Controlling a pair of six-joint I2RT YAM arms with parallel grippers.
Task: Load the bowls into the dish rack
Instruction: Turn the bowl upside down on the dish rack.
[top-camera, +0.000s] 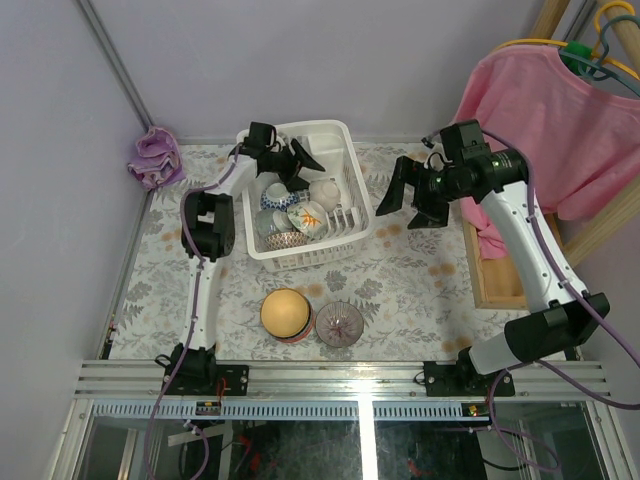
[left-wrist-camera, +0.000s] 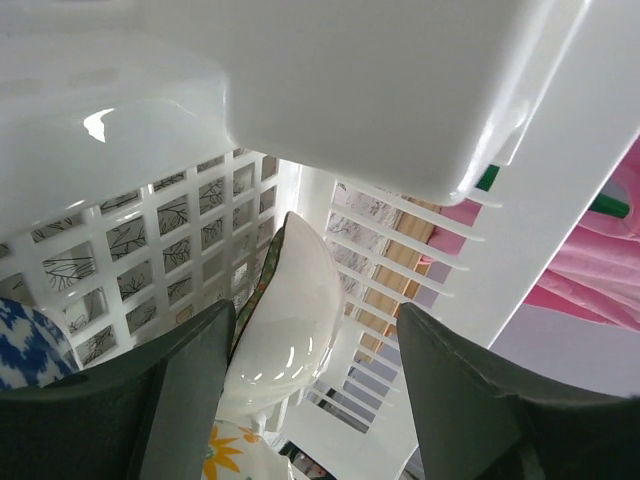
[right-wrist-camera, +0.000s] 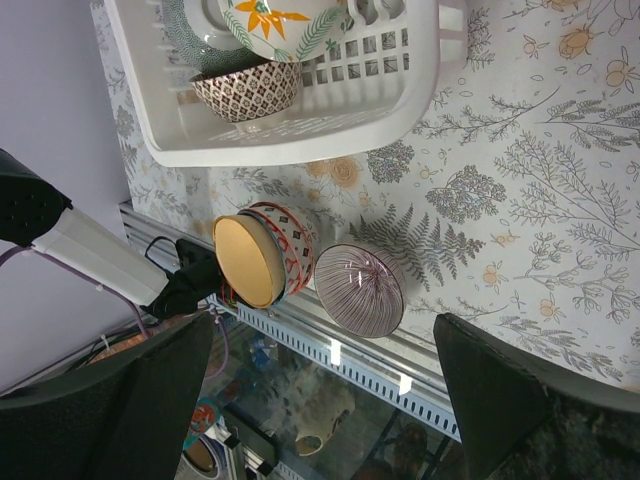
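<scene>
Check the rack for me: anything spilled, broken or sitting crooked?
Nothing spilled or broken. The bowls in the dish rack lean on each other in a tilted heap; the white bowl inside the open left gripper stands on edge.

Bright, even light from above in the overhead view, and the arms throw only soft, pale shadows on the table (top-camera: 400, 280). The left wrist view is washed out: the dish rack (left-wrist-camera: 350, 100) glares white, with a hot glint on its left rim and small highlights on the white bowl (left-wrist-camera: 295, 320). The left gripper's fingers (left-wrist-camera: 170, 400) look dark and blurred. The right wrist view is crisp mid-frame, but the right gripper's fingers (right-wrist-camera: 520, 400) are soft, and the rail (right-wrist-camera: 340, 352) glints.
</scene>
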